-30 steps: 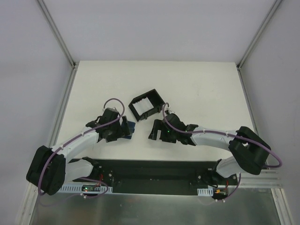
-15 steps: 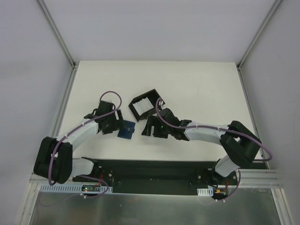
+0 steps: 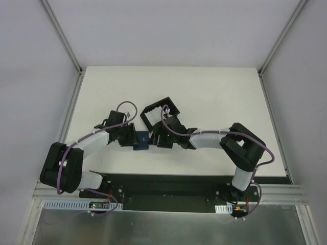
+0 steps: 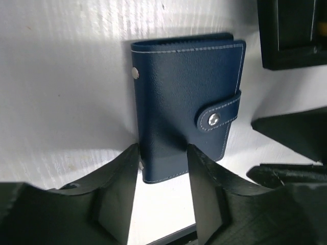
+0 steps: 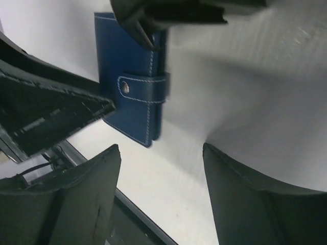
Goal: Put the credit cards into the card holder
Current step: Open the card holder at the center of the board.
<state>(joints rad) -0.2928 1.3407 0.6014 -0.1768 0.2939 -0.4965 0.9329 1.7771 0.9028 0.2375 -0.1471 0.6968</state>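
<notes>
The card holder (image 3: 141, 139) (image 4: 186, 102) (image 5: 133, 97) is a navy-blue wallet lying flat on the white table, folded closed with its snap strap fastened. My left gripper (image 3: 131, 137) (image 4: 162, 153) is at its near end with the jaws half narrowed. One finger is beside the wallet's edge, the other is over its face, and bare table shows between them. My right gripper (image 3: 155, 139) (image 5: 161, 153) faces the wallet from the other side, open wide and short of it. The credit cards are out of view.
A black open-sided box frame (image 3: 158, 113) (image 4: 294, 33) stands just behind the wallet and the right gripper. The right gripper's fingers (image 4: 294, 132) show at the right of the left wrist view. A black rail (image 3: 163, 185) runs along the table's near edge.
Both arms have closed in on the wallet, the right one sliding left toward it. Both pairs of jaws have narrowed, the left more. The wallet has stayed about where it was.
</notes>
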